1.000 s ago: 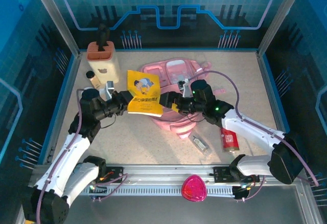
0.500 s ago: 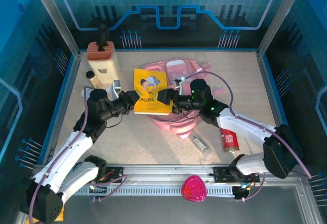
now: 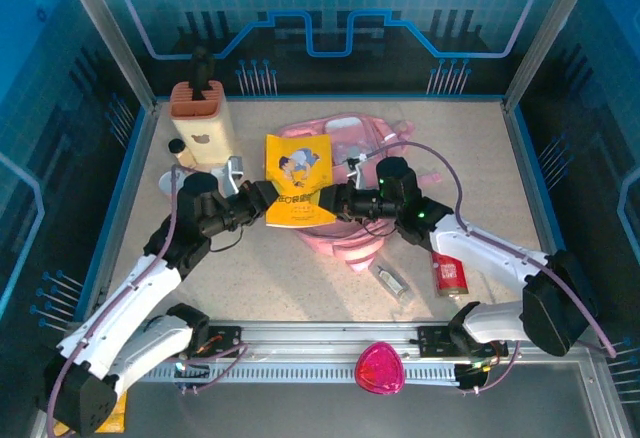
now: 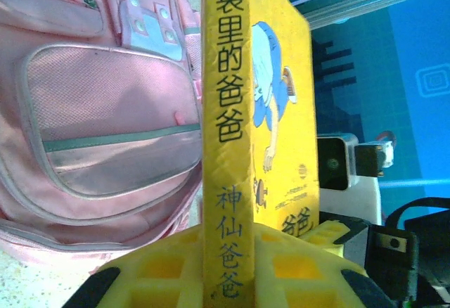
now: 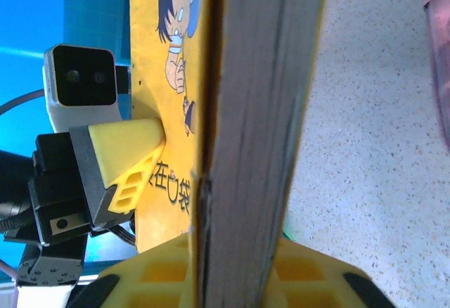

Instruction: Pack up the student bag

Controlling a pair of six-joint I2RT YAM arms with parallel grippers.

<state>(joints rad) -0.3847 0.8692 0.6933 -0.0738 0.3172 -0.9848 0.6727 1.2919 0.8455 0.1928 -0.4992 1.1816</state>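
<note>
Speckled beige tabletop point(image 3: 260, 268), blue-walled. Clamped thin yellow paperback book point(image 3: 297, 180) at spine in left gripper point(image 3: 268, 198), at page edge in right gripper point(image 3: 332, 201), above left side of large soft pink backpack point(image 3: 350, 138) lying mid-table.

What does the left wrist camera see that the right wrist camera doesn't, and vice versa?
Left wrist: the yellow book spine-on with its printed characters, and the pink student bag beyond it. Right wrist: the book's page edges, the speckled table, and a yellow finger of the left gripper pressed on the cover. Both: the cartoon cover, with the book clamped in the left gripper in one and the right gripper in the other.
</note>
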